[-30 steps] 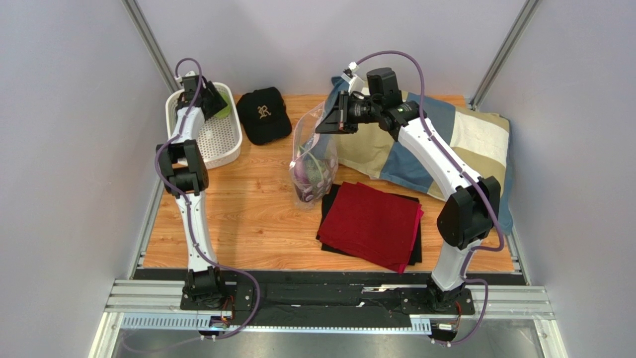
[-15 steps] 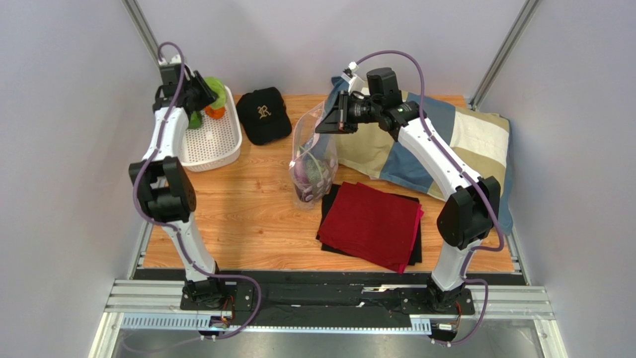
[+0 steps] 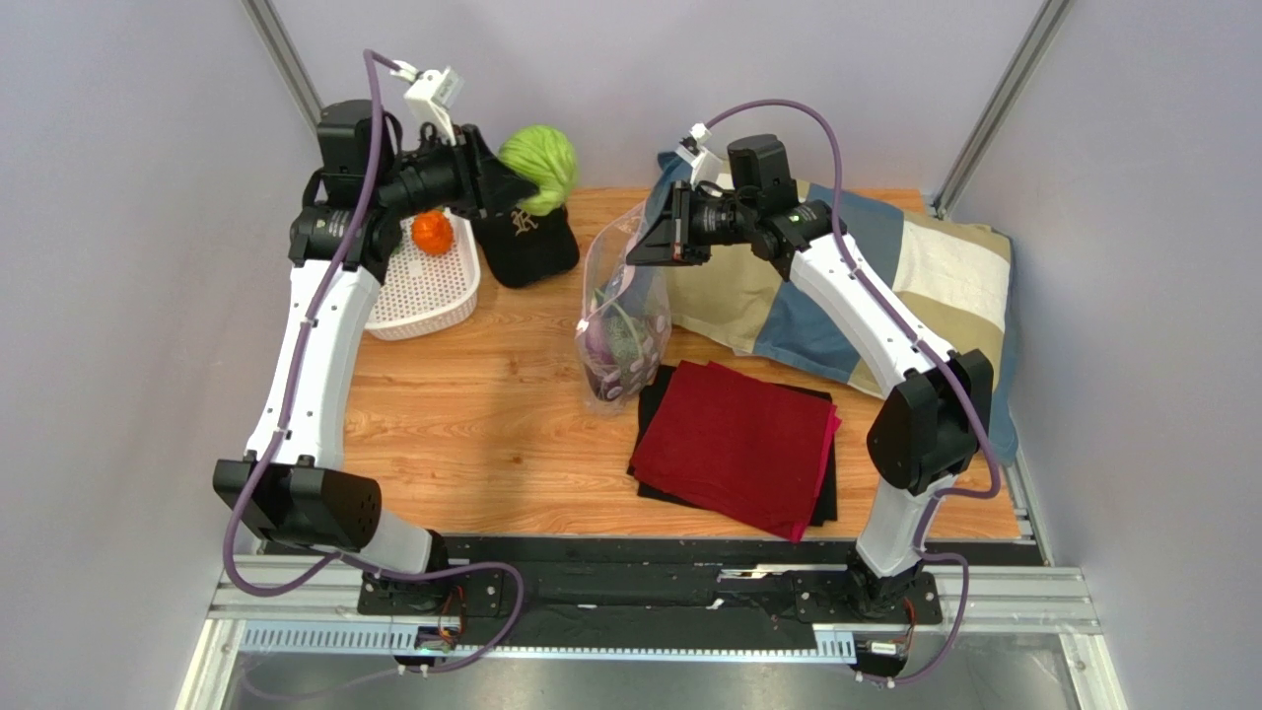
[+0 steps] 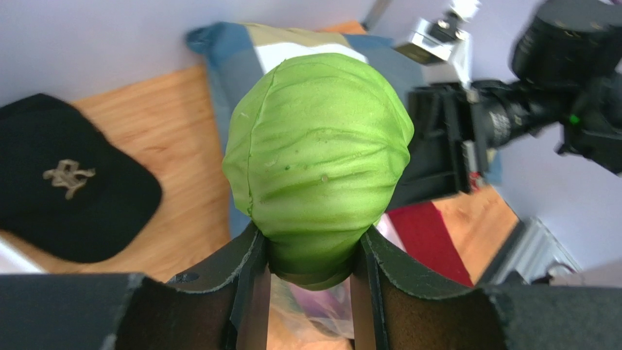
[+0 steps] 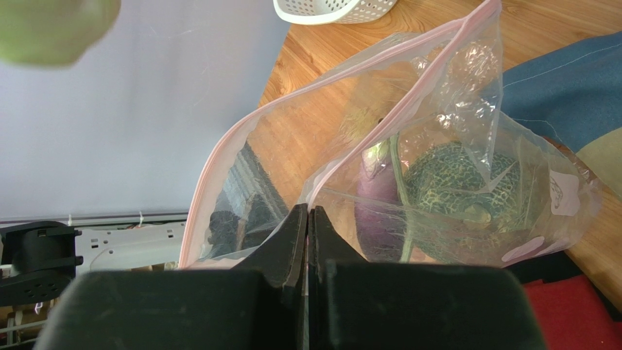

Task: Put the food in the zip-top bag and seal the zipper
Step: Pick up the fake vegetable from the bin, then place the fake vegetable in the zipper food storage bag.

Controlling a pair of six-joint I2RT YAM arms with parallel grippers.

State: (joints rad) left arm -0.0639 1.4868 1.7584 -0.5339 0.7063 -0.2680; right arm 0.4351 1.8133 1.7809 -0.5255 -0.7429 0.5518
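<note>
Two pieces, the purple eggplant (image 5: 376,211) and netted melon (image 5: 456,189), sit inside the zip-top bag (image 5: 467,146), whose open rim your right gripper (image 5: 308,219) pinches at one edge. Your left gripper (image 4: 310,255) clamps the pale green cabbage (image 4: 317,157), aloft above the black cap (image 3: 522,222), left of the bag.

The cabbage (image 4: 317,157) has a smooth, faintly shiny skin with moulded ridges. The zip-top bag (image 5: 452,146) is clear, glossy, crinkled plastic; the melon (image 5: 456,186) looks rough and netted. The surface (image 3: 489,414) is grained wood; the cap (image 4: 66,189) matt black cloth.
</note>
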